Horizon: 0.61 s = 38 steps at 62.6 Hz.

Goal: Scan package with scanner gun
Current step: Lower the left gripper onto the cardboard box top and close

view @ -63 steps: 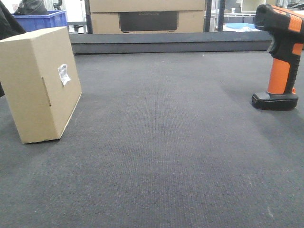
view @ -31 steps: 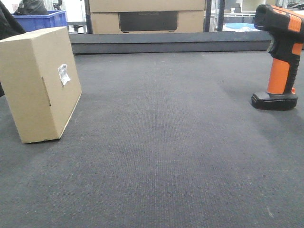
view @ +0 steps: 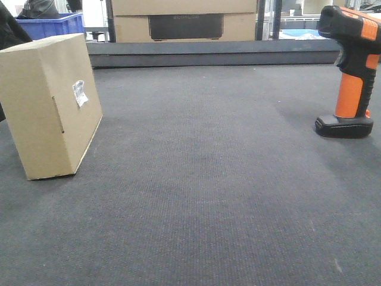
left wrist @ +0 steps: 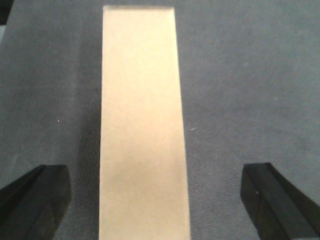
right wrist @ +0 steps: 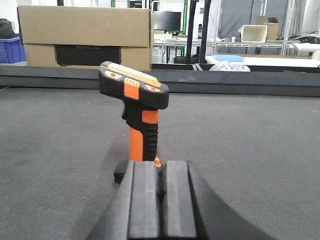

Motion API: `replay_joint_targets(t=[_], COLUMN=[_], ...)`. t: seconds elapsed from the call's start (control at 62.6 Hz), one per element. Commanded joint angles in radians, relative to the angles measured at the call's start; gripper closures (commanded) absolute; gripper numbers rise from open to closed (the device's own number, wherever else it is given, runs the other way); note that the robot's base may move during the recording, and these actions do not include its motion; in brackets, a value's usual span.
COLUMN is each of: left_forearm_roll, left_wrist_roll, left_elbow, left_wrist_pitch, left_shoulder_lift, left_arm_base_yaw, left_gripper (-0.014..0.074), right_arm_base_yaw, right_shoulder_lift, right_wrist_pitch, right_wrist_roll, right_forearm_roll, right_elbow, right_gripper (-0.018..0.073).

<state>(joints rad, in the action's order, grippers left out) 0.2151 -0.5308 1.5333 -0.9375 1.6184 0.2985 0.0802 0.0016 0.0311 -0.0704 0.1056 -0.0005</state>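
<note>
The package, a plain brown box with a small white label, stands on edge at the left of the dark mat. From above, in the left wrist view, its narrow top face runs between the two black fingers of my left gripper, which is open wide and touches nothing. The scanner gun stands upright on its black base at the right. My right gripper is shut with its pads together, just short of the scanner gun, whose base it partly hides.
A raised dark ledge borders the mat's far side. Behind it sit larger cardboard boxes with a dark panel and a blue bin. The open mat lies between package and scanner.
</note>
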Motion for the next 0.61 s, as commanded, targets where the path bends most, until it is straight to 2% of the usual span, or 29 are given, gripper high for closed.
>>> replay_joint_targets(t=[0.0, 0.288, 0.591], left_forearm_roll=[-0.003, -0.007, -0.054], left_wrist_roll=[-0.014, -0.014, 0.007], left_elbow=[0.003, 0.001, -0.007], left_wrist_pitch=[-0.005, -0.112, -0.156], left_shoulder_lift=[0.026, 0.091, 0.095], left_arm_base_yaw=[0.004, 0.004, 0.004], left_gripper=[0.0005, 0.0006, 0.0006], right_arm_base_yaw=[0.005, 0.005, 0.005], right_shoulder_lift=[-0.002, -0.002, -0.002], right_wrist_pitch=[-0.017, -0.017, -0.017], right_wrist_roll=[0.001, 0.001, 0.001], right_forearm_roll=[0.002, 0.002, 0.002], right_elbow=[0.000, 0.000, 0.000], right_gripper=[0.0727, 0.0727, 0.0727])
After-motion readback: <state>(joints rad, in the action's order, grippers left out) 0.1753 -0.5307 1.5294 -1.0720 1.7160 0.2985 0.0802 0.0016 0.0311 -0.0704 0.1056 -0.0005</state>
